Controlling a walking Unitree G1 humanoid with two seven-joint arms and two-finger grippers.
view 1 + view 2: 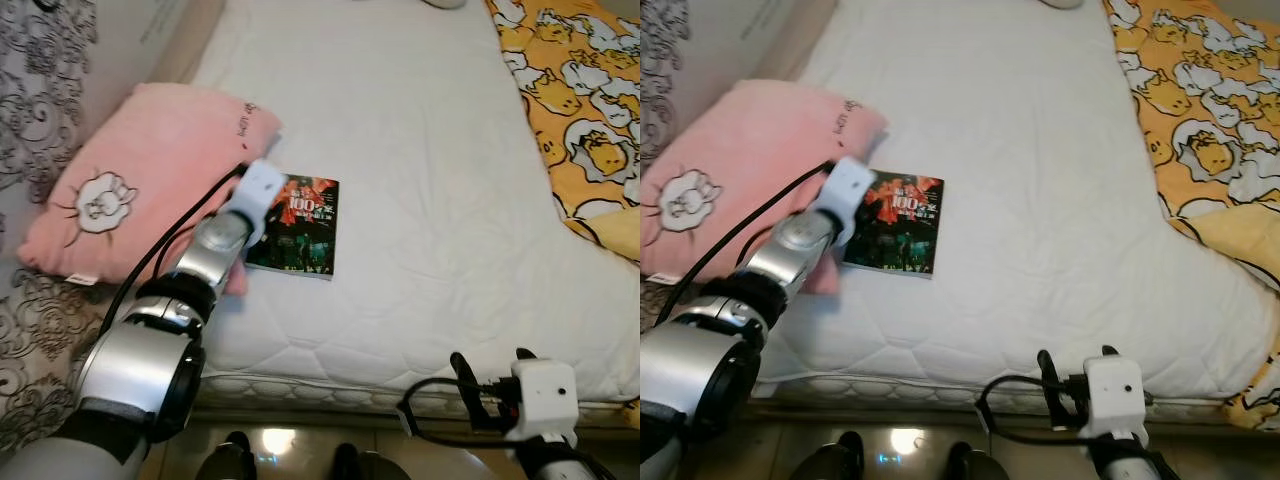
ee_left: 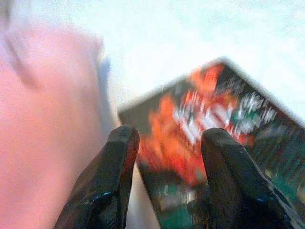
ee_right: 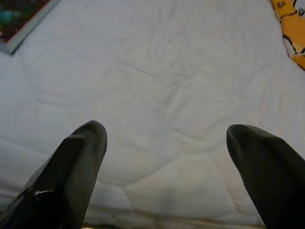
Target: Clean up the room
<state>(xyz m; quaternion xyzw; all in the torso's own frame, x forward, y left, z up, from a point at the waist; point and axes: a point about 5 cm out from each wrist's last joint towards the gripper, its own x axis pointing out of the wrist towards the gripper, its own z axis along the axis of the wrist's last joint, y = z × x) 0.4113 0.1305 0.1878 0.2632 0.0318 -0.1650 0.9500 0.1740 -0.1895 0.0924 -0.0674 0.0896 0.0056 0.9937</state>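
The left gripper [image 2: 167, 157] hovers over the far left corner of a book [image 1: 300, 226] — fingers narrowly parted, gripping nothing. Its cover reads "100". The book lies flat on the white mattress [image 1: 420, 180], beside a pink pillow [image 1: 140, 170]. The right gripper [image 3: 167, 157] — spread wide — hangs at the mattress edge.

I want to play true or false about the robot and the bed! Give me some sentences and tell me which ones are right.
1. A book lies flat on the white mattress. True.
2. The pillow beside the book is blue. False: it is pink, with a white cartoon patch.
3. The left gripper is open, right over the book's left edge. True.
4. The right gripper is holding the book. False: it is open, low by the mattress edge, with nothing between its fingers.
5. The yellow cartoon blanket covers the book. False: it lies at the far right side of the bed, apart from the book.
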